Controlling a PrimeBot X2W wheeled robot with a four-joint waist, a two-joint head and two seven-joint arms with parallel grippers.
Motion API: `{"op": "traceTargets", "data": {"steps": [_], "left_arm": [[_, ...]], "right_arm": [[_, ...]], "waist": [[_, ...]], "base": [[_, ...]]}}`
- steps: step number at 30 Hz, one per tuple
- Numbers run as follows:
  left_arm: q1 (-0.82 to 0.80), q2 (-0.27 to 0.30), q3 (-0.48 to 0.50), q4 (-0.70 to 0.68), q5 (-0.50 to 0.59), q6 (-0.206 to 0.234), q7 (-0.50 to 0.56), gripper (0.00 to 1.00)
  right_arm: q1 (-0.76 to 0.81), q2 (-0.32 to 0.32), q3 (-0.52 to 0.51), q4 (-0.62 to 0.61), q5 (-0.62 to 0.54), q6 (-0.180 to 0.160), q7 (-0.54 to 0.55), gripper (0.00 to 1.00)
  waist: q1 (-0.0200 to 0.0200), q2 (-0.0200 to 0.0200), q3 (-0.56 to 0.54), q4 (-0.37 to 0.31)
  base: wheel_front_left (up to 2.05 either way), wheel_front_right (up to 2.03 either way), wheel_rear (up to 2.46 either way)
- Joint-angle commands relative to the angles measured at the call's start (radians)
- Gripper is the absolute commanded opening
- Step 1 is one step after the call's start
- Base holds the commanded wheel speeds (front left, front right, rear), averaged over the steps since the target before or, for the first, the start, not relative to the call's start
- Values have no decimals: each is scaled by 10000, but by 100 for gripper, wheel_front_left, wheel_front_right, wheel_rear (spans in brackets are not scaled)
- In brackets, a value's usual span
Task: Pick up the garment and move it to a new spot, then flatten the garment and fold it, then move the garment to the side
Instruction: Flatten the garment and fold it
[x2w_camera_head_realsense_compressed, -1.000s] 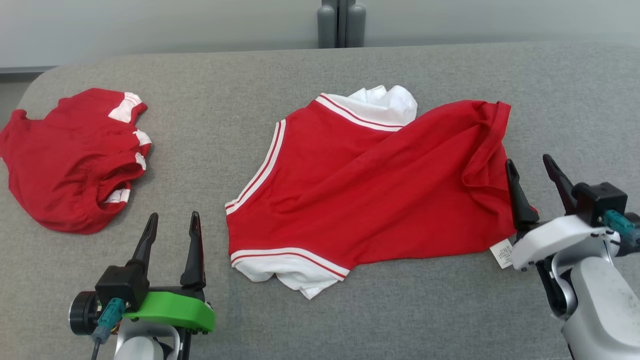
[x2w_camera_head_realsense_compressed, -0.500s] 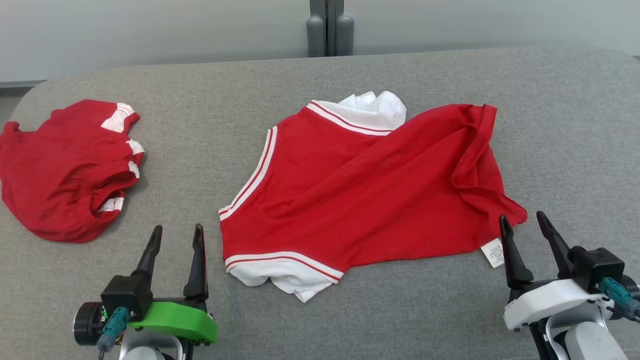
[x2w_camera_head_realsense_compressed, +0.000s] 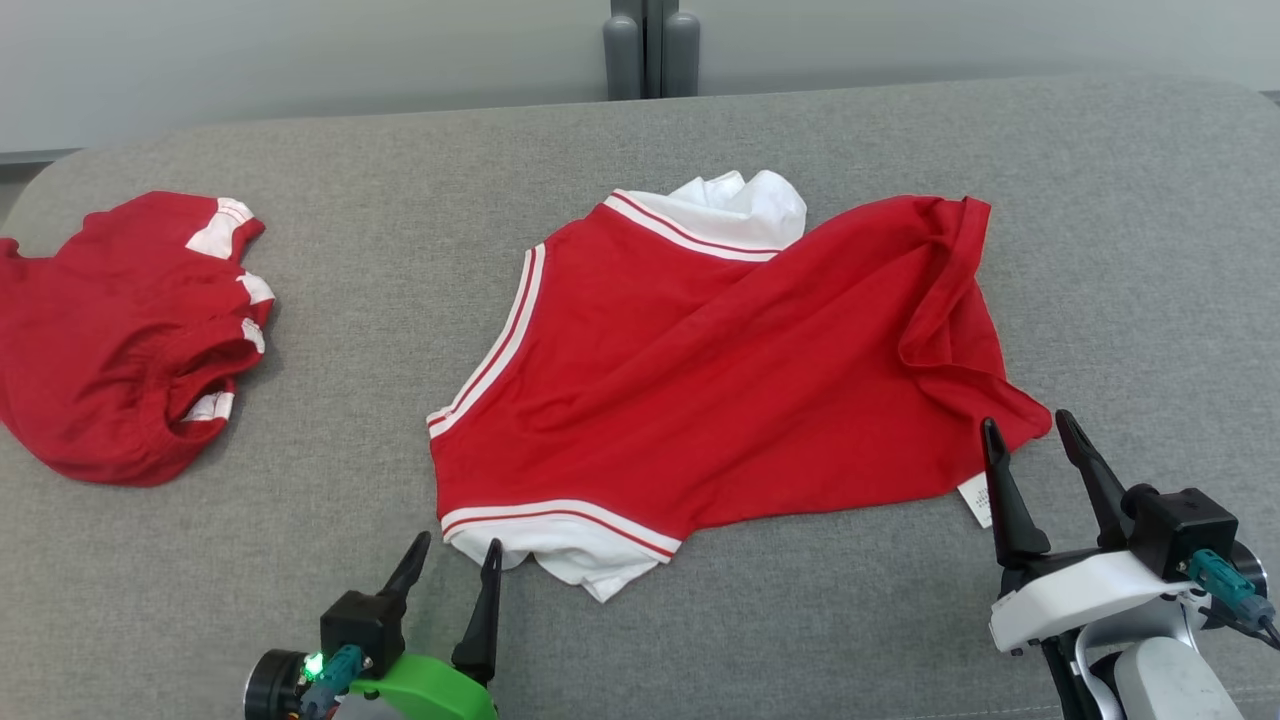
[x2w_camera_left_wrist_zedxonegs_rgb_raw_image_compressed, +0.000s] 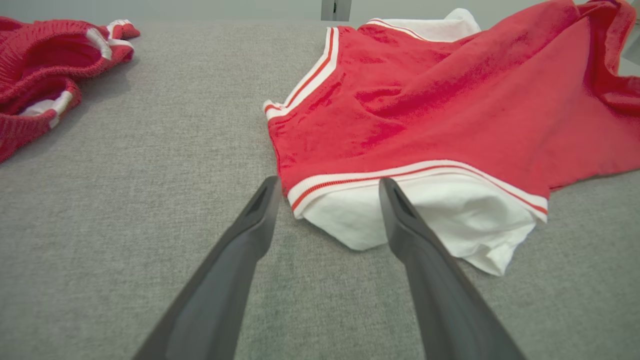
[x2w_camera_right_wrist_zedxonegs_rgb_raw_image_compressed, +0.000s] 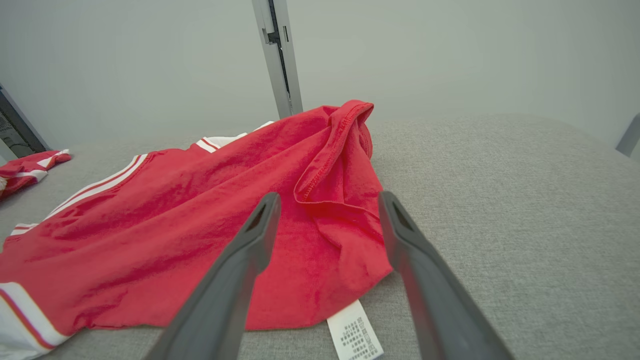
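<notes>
The red short-sleeved jersey with white, red-striped trim (x2w_camera_head_realsense_compressed: 720, 370) lies spread but rumpled on the grey woven-fabric tabletop (x2w_camera_head_realsense_compressed: 800, 640), stretching from one gripper across to the other.

The left gripper (x2w_camera_head_realsense_compressed: 456, 545) has its two dark fingers parted with nothing between them. Just ahead of its tips sits the jersey's white sleeve end (x2w_camera_left_wrist_zedxonegs_rgb_raw_image_compressed: 440, 225), bunched below a striped band. In the left wrist view one finger crosses in front of that white cloth and the other stands over bare table; I cannot tell whether either touches.

The right gripper (x2w_camera_head_realsense_compressed: 1026, 422) is likewise spread wide and empty. The jersey's red hem corner, folded over on itself, lies directly ahead of it, framed between its fingers. A white printed care label (x2w_camera_right_wrist_zedxonegs_rgb_raw_image_compressed: 356, 332) pokes out from under the hem, down near the base of those fingers.

Well away on the outer side of the left gripper lies a second red garment with white trim (x2w_camera_head_realsense_compressed: 110, 340), crumpled in a heap.
</notes>
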Motion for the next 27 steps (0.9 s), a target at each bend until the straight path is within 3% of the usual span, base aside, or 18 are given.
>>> {"op": "traceTargets", "data": {"steps": [1, 15, 16, 17, 18, 27], "left_arm": [[-99, 23, -69, 198, -25, -36, -6, 100], [-1083, 24, -535, 1978, -771, -103, 4, 100], [-1162, 24, -602, 2060, -825, -106, 5, 79], [-1295, 24, -658, 2107, -870, -110, 7, 25], [-1400, 23, -684, 2094, -880, -112, 5, 0], [-1829, 174, -167, 749, -608, -118, -4, 0]], "right_arm": [[-105, 6, 11, -40, -17, -14, -4, 100], [-364, 55, 57, 37, 0, -14, 8, 100], [-372, 57, 50, 43, 1, -16, 4, 100], [-386, 63, 59, 55, -1, -16, -1, 100], [-396, 62, 56, 65, 4, -14, -5, 100], [-389, 54, -46, 90, 47, -14, -55, 100]], "waist": [[0, 0, 72, -69], [0, 0, 520, -542], [0, 0, 534, -556], [0, 0, 551, -580], [0, 0, 562, -596], [0, 0, 578, -654]], "base": [[0, 0, 0], [0, 0, 0], [0, 0, 0], [0, 0, 0], [0, 0, 0], [0, 0, 0]]}}
